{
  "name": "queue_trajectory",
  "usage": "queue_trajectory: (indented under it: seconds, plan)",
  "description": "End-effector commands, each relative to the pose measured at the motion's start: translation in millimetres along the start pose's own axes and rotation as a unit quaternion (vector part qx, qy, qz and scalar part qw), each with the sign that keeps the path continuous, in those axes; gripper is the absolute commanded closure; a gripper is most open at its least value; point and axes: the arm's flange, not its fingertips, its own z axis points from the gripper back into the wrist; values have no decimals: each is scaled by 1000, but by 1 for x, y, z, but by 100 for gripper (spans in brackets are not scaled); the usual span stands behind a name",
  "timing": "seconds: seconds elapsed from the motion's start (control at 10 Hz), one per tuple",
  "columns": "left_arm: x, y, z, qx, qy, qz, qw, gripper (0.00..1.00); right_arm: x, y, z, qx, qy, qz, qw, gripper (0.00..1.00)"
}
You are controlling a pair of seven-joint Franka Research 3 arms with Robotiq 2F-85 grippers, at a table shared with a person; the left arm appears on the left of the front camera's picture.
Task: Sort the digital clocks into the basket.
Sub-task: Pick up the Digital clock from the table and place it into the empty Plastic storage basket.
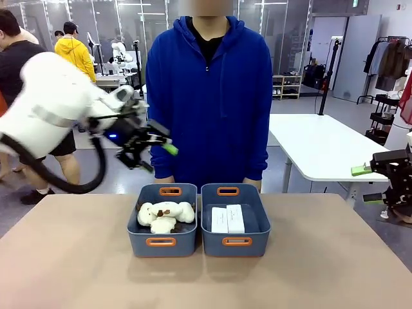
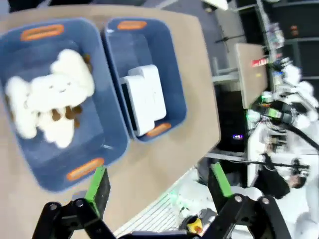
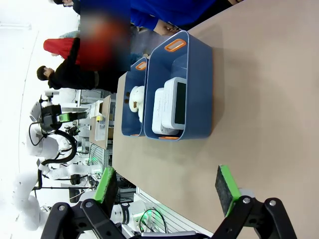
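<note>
Both digital clocks already lie side by side in the right-hand basket, on edge on its floor, touching or nearly touching each other; from my right wrist view I see them as two white rounded blocks, one showing a greyish face. The neighbouring bin holds the cream plush toys, and I see no clock left among them or on the bare bench. So I judge the sorting itself done, and the step in hand is simply getting clear.

My left gripper hangs in the air above and in front of the left bin, near the person in the blue hoodie, its jaws released and holding nothing; the left wrist view shows the green pads wide apart with only bench and bins between them. My right gripper sits out past the bench's right edge, jaws likewise spread and empty.

To finish well, I would keep both jaws released and carry the left arm back toward my own side on a high path, so no finger clips a bin rim or handle slot and shifts the clocks. The person stands close to the far edge, so any motion there should be slow and away from them. The right arm is well apart from everything and needs little more than to hold off.
</note>
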Motion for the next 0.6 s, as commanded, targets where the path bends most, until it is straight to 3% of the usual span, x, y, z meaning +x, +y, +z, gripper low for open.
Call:
queue_trajectory:
  seconds: [0.0, 0.2, 0.5]
  plan:
    - [-56, 61, 58, -58, -27, 18, 998, 0, 0, 0, 1, 2, 2, 4, 1000, 0]
    - [-102, 112, 113, -97, -120, 65, 986, 0, 0, 0, 1, 2, 2, 4, 1000, 0]
    - [-164, 134, 135, -54, -251, 116, 960, 0, 0, 0, 1, 2, 2, 4, 1000, 0]
